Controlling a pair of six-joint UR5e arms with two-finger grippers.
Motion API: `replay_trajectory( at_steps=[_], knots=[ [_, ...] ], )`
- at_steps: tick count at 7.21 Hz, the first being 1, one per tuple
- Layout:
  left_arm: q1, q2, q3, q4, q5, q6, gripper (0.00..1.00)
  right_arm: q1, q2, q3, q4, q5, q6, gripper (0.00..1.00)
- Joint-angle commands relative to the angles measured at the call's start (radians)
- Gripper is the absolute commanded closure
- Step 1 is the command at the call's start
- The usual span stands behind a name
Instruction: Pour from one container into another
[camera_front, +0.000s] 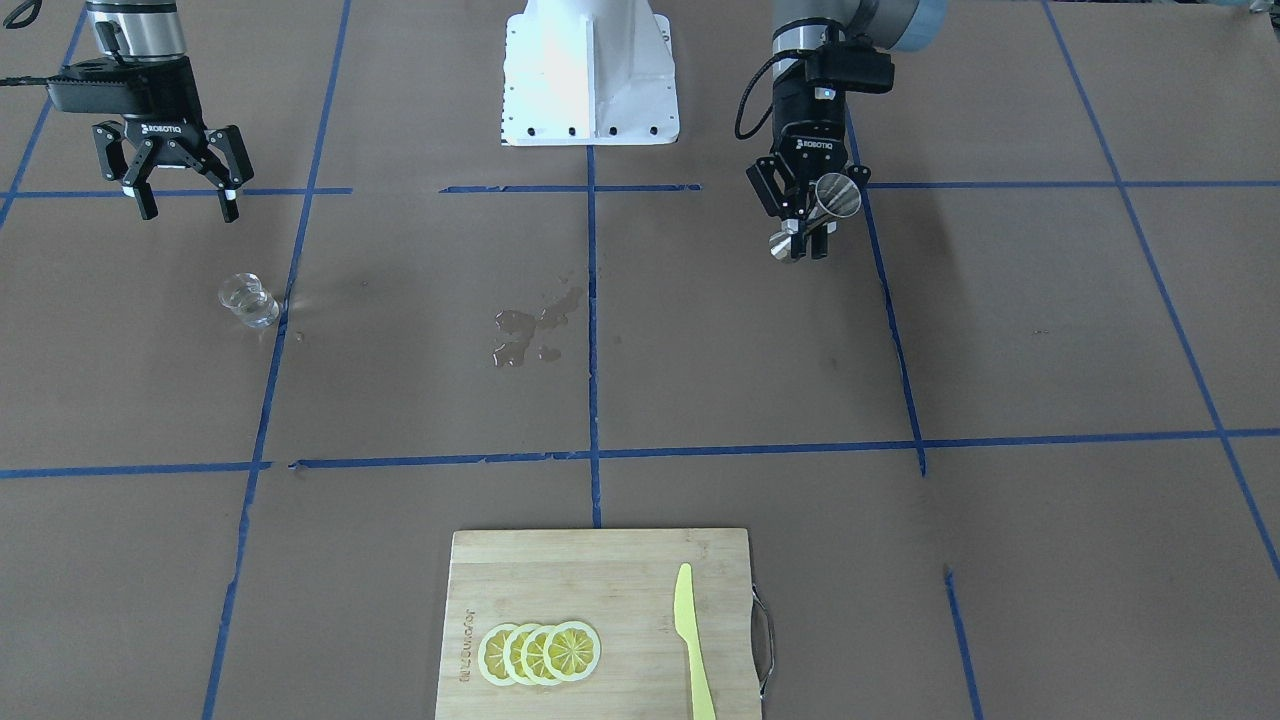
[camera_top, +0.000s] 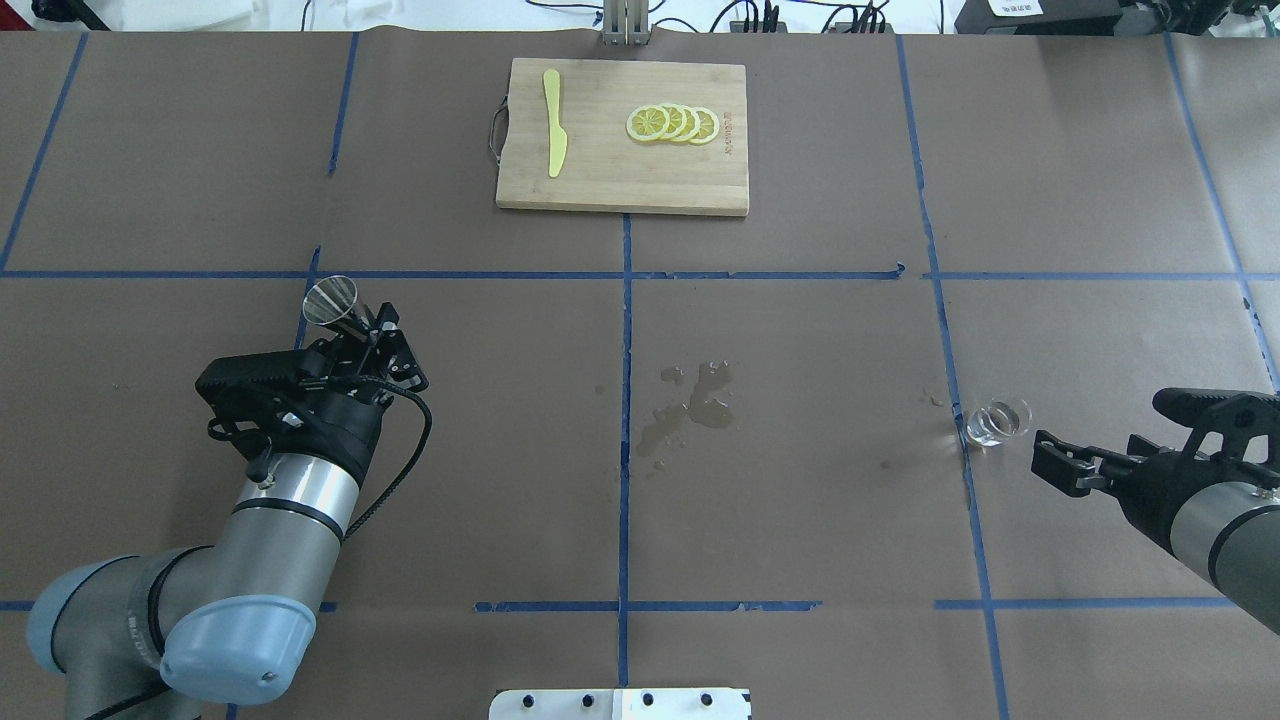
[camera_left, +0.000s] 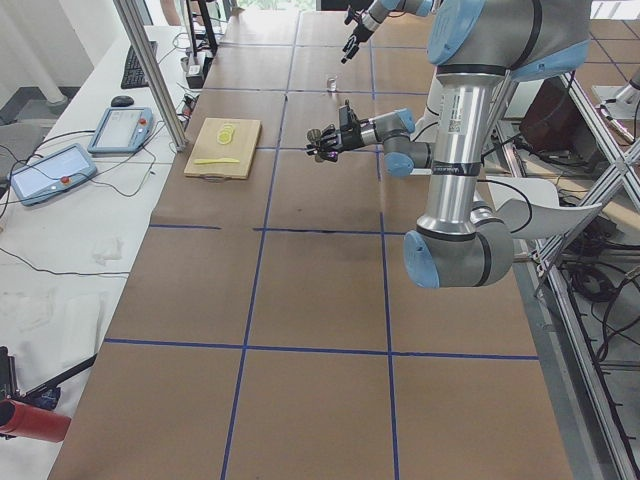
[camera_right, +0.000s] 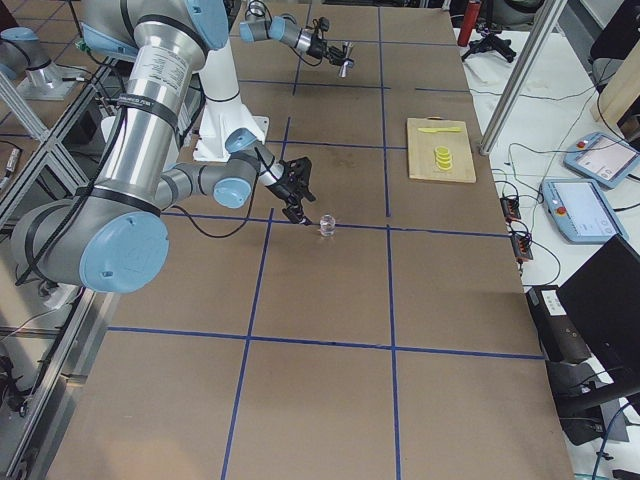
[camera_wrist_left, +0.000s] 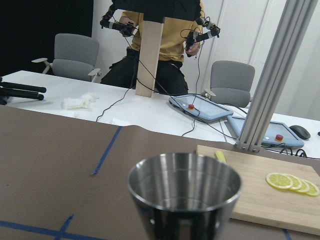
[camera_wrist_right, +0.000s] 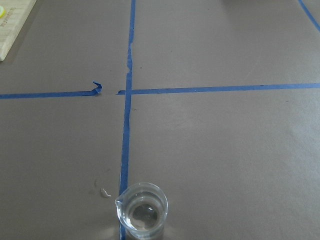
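Shiny polished steel jigger (camera_wrist_left: 184, 195), clear smooth glass cup (camera_wrist_right: 142, 212), matt brown paper tabletop (camera_front: 1000, 330), pale wood board (camera_top: 620, 170)

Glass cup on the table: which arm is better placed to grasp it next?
Right: the right gripper, open and empty, hangs near the glass cup; the left gripper is shut on the jigger.

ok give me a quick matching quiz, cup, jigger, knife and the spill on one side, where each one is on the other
1 glass cup
2 metal jigger
3 yellow knife
4 spill

A on the cutting board
B in the left gripper
C in the middle of the table
D standing by the open right gripper

Pairs: 1-D, 2-B, 3-A, 4-C
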Motion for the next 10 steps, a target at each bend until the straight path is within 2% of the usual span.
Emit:
replay_trajectory(
  at_steps=[1, 2, 3, 4, 6, 7, 8, 10],
  knots=[
    [0.008, -0.033, 0.043, -0.073, 0.000, 0.138, 1.00, -0.017, 0.001, 0.000, -0.001, -0.019, 0.007, 0.00],
    [0.007, -0.087, 0.058, -0.103, 0.000, 0.172, 1.00, -0.019, 0.001, 0.000, -0.001, -0.019, 0.007, 0.00],
    [0.007, -0.098, 0.063, -0.151, -0.002, 0.171, 1.00, -0.022, 0.001, -0.002, -0.001, -0.021, 0.007, 0.00],
    [0.010, -0.101, 0.082, -0.256, -0.005, 0.182, 1.00, -0.023, 0.001, -0.003, -0.001, -0.037, 0.008, 0.00],
    [0.016, -0.154, 0.160, -0.498, -0.126, 0.501, 1.00, -0.040, 0.002, -0.023, -0.001, -0.085, 0.008, 0.00],
    [0.020, -0.217, 0.255, -0.545, -0.154, 0.542, 1.00, -0.051, 0.003, -0.023, -0.001, -0.111, 0.008, 0.00],
    [0.020, -0.281, 0.297, -0.546, -0.155, 0.547, 1.00, -0.077, 0.003, -0.035, -0.001, -0.152, 0.031, 0.00],
    [0.008, -0.291, 0.290, -0.546, -0.192, 0.562, 1.00, -0.117, 0.025, -0.089, -0.004, -0.260, 0.034, 0.00]
  ],
)
